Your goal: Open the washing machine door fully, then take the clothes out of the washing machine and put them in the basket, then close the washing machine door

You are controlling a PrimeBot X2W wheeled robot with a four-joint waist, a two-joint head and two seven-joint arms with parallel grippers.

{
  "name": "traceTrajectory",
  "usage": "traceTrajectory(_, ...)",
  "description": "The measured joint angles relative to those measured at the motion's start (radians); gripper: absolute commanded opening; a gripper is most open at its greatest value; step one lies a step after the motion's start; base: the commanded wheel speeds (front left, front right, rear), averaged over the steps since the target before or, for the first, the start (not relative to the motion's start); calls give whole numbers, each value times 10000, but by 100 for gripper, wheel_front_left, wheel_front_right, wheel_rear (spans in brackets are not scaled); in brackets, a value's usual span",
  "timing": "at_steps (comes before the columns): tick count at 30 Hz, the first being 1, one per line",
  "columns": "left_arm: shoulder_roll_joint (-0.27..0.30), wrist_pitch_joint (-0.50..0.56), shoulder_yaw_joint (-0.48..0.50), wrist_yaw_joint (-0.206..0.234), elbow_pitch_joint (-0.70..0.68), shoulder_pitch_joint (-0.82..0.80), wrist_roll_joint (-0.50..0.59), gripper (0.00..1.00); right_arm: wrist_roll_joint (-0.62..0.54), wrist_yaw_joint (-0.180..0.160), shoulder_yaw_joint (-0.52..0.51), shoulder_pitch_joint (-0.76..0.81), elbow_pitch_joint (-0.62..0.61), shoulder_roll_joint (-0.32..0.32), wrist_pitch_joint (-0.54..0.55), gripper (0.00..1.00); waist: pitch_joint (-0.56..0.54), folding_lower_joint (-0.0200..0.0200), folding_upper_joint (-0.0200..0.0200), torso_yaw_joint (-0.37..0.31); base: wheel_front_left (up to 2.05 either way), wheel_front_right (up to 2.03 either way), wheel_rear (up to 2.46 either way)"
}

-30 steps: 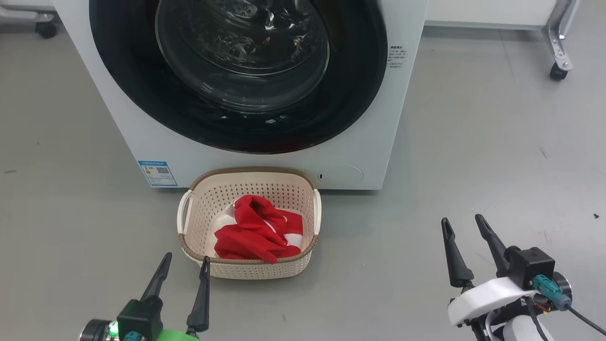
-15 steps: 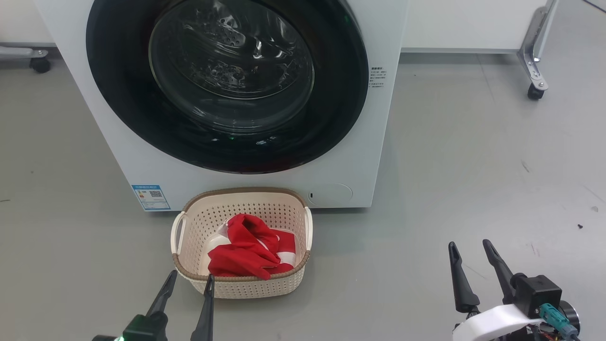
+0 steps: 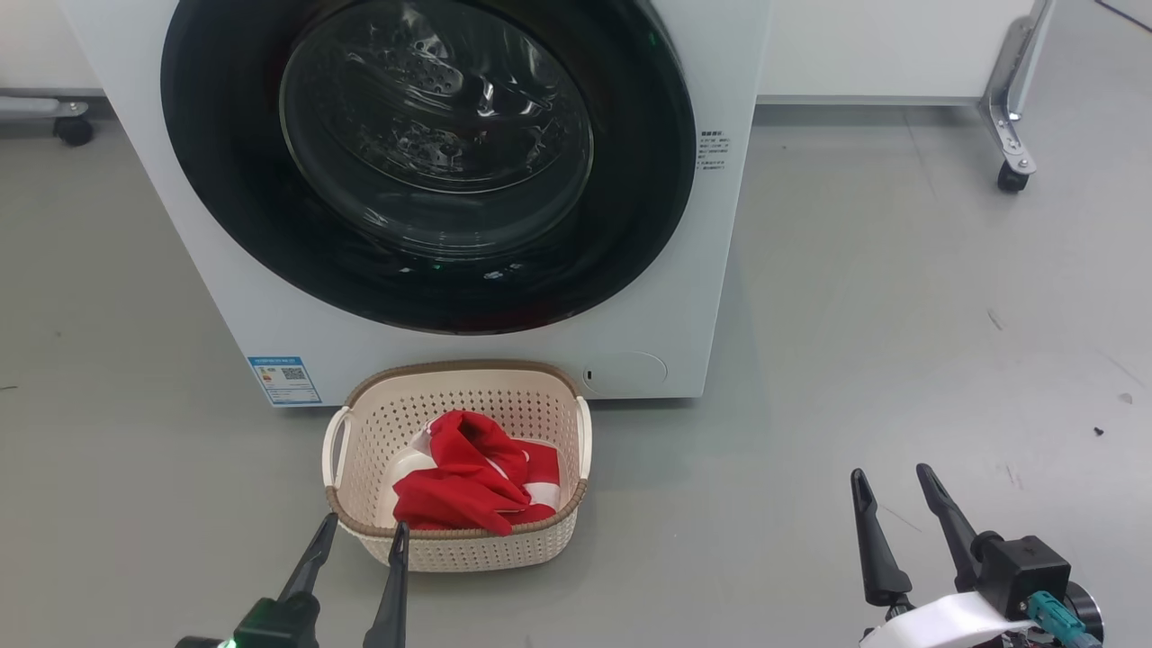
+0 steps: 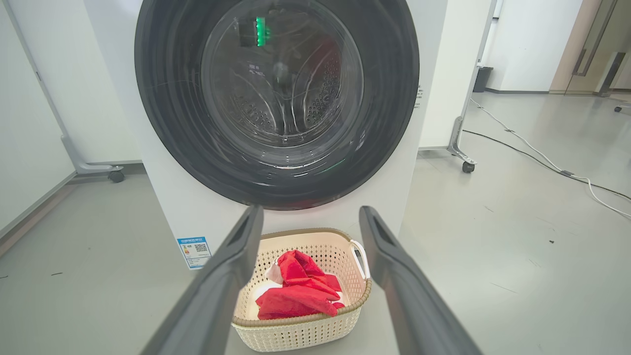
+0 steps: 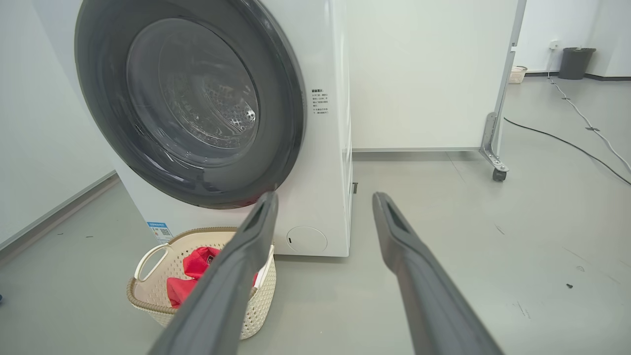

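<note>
A: Now that the washing machine door (image 3: 432, 153) looks shut flush on the washing machine (image 3: 693, 270), what is left to do?

B: Little, I judge. The clothes (image 3: 463, 481) lie in the basket (image 3: 468, 551), which stands on the floor (image 3: 855, 315) just ahead of the left gripper (image 3: 364, 522) and well off to the left of the right gripper (image 3: 891, 471). Both grippers have their fingers spread wide, with nothing between them.

A: So how should the finish be handled?

B: First check that the door's dark rim sits even all round. From the right wrist view I see no gap at its edge. If it stood proud, a flat push on the rim would serve better than one on the glass. Otherwise draw the arms straight back, keeping the left gripper's inner finger off the basket's rim. It is very near that rim, and whether it touches I cannot tell.

A: And compared with a second ago?

B: The whole head view has slid. More of the door's upper part shows, and the blue sticker (image 3: 283, 380) and the basket sit lower in the picture. That is the camera moving. Door, basket and clothes keep their places relative to one another, and both grippers stay as wide as they were.
</note>
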Motion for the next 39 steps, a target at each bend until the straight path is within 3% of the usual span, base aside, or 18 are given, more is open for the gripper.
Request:
traceTrajectory(17,-2,0,-33,0,-71,16,0,100,0,-86,46,217,-224,21,0,100,-19,0,0,-46,0,0,0)
traceTrajectory(18,-2,0,-36,0,-84,16,0,0,0,-86,46,220,-244,21,0,0,-15,0,0,-45,0,0,0)
traceTrajectory(27,-105,19,-81,-40,403,226,-219,0,192,-75,82,479,247,123,12,0,4,0,0,-54,0,0,0)
traceTrajectory(39,-144,286,146,-267,261,222,-2050,0,2021,17,6,460,130,123,240,0,65,0,0,-74,0,0,0)
